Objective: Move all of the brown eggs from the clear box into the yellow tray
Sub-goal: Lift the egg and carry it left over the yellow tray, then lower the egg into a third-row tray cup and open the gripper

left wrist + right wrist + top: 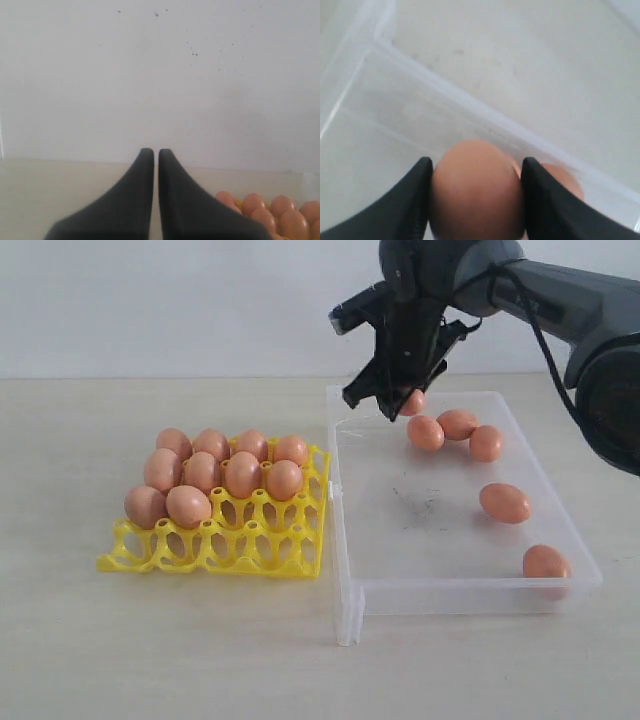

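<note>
**Exterior view.** Right gripper (pixel 398 405) hung at the far left corner of the clear box (pixel 345 540), jaws closed on one brown egg (pixel 414 402). Five loose eggs (pixel 505 502) lay in the box: three clustered just beside the gripper, two spaced apart nearer the right wall. Yellow tray (pixel 260 550) sat on the table (pixel 150 660) just left of the box. Ten tray eggs (pixel 242 474) filled its two far rows and two cups of the third.

**Left wrist view.** Left gripper (pixel 151 152) faced a pale wall. Its jaws were drawn almost together, only a slit between them, gripping nothing. A few tray eggs (pixel 280 210) showed past one finger.

**Right wrist view.** The brown egg (pixel 477 195) filled the gap between the dark fingers (pixel 410 200), both pressed against its sides. A wall of the clear box (pixel 470 107) ran below it, and two loose eggs (pixel 565 182) peeked out behind. The held egg was clear of the box bottom.
</note>
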Robot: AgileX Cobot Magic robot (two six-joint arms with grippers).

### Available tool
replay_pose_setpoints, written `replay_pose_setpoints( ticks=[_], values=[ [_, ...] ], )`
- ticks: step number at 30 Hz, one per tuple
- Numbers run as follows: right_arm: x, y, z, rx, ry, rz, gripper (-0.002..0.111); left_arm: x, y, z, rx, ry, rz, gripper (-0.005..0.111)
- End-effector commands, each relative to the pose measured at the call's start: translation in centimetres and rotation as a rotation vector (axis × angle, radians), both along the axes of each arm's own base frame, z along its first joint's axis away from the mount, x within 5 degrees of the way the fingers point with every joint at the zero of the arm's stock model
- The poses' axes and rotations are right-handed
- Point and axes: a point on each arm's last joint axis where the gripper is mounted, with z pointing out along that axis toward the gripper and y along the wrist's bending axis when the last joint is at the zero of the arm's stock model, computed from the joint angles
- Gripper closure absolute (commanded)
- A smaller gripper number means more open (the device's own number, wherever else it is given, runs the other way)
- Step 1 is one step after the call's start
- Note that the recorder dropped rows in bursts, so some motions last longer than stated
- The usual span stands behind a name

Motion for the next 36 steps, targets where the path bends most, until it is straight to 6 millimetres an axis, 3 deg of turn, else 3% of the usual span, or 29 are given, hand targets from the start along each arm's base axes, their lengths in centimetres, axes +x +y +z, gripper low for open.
replay_pose_setpoints(
  ticks=[1,11,17,19,22,25,29,32,36],
  values=[
    [0.0,2.6,2.7,0.138,-0.208,-0.077,0.109,0.0,0.0,0.1,-0.001,-0.009,-0.002,0.103],
    [0.0,5.7,4.1,0.459,-0.370,-0.201,0.109,0.0,0.0,0.1,-0.001,-0.009,-0.002,0.103],
    [-2.1,4.5,2.9,0.715,-0.563,-0.217,0.109,0.0,0.0,0.1,-0.001,-0.009,-0.002,0.103],
    [-3.1,3.8,2.3,0.611,-0.621,-0.107,0.109,0.0,0.0,0.1,-0.001,-0.009,-0.002,0.103],
    [-5.0,2.4,1.9,0.575,-0.581,-0.110,0.109,0.0,0.0,0.1,-0.001,-0.009,-0.002,0.103],
    [-6.2,2.3,1.9,0.584,-0.531,-0.055,0.109,0.0,0.0,0.1,-0.001,-0.009,-0.002,0.103],
    [-8.8,4.4,3.2,0.730,-0.359,0.214,0.109,0.0,0.0,0.1,-0.001,-0.009,-0.002,0.103],
    [-11.8,6.6,4.1,0.895,-0.215,0.576,0.109,0.0,0.0,0.1,-0.001,-0.009,-0.002,0.103],
    [-15.0,7.4,3.9,1.030,-0.197,0.950,0.109,0.0,0.0,0.1,-0.001,-0.009,-0.002,0.103]
  ],
)
